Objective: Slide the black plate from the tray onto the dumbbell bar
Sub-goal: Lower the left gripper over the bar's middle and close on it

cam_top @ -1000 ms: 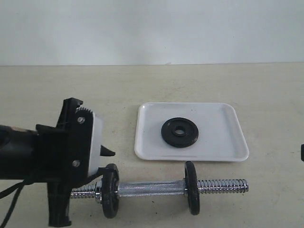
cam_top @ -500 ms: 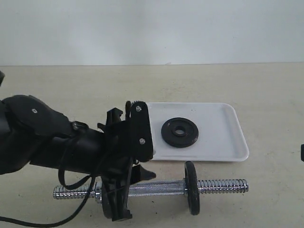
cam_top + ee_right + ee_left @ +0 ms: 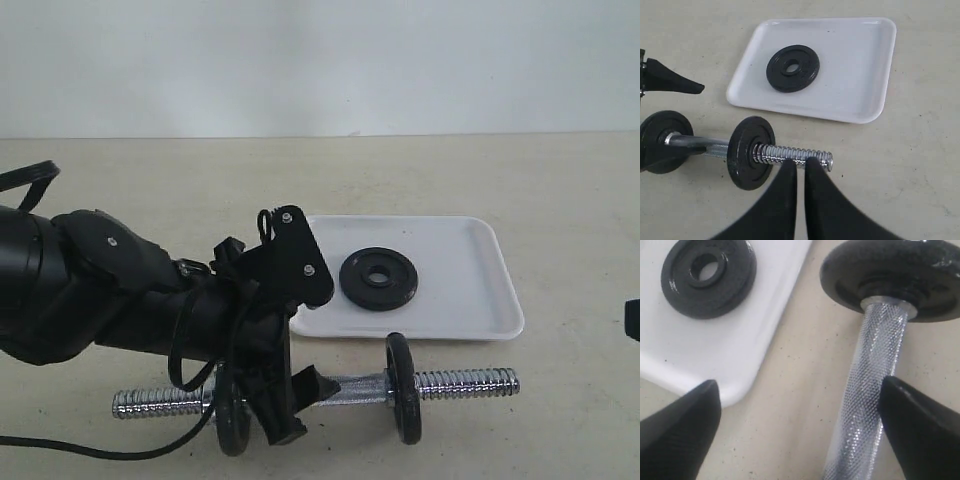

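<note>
The white tray [image 3: 470, 305] holds one thing: the black plate [image 3: 378, 279], lying flat just beyond the left hand [image 3: 799, 384]. That hand is spread wide and grips nothing, its fingers [image 3: 675, 435] either side of the dumbbell bar [image 3: 867, 390] at its knurled middle, on the desk [image 3: 560, 200]. Two mounted plates [image 3: 403, 402] stand on the bar, one to each side of the hand. The right hand [image 3: 800, 162] is pressed closed and empty, with the bar's bare threaded end ahead of its tips.

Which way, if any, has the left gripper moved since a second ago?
Yes: the left gripper moved rightward along the dumbbell bar, nearer the tray.
</note>
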Available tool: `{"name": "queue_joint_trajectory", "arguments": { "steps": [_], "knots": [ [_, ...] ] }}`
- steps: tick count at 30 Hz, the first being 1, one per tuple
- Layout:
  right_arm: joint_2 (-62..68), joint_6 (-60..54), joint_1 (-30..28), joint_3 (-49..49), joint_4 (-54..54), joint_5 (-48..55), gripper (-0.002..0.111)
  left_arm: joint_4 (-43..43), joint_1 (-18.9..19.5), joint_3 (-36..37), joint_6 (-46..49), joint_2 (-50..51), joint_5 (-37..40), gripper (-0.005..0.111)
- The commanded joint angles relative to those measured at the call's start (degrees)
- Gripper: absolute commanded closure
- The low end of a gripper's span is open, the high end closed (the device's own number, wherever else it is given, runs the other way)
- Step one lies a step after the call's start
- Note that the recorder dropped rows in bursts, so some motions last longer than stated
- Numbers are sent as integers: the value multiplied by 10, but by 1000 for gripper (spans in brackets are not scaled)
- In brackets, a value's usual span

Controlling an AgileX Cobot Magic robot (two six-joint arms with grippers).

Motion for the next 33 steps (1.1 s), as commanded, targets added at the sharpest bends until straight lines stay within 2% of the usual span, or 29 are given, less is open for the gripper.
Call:
{"name": "queue_joint_trajectory", "arguments": {
  "steps": [1,5,17,26,33],
  "knots": [
    [1,-7,3,3,4,-3,107,-5,-1,-6,-9,0,52,27],
    [1,-7,3,3,5,-2,107,-5,-1,-6,-9,10,73,28],
    [1,-9,3,3,7,-1,107,-5,-1,-8,-9,75,57,28],
    [1,-9,3,3,9,-1,107,-8,-1,-49,-41,108,60,35],
    [1,-10,3,3,11,-1,107,-25,-1,-59,-57,114,62,35]
  ]
}}
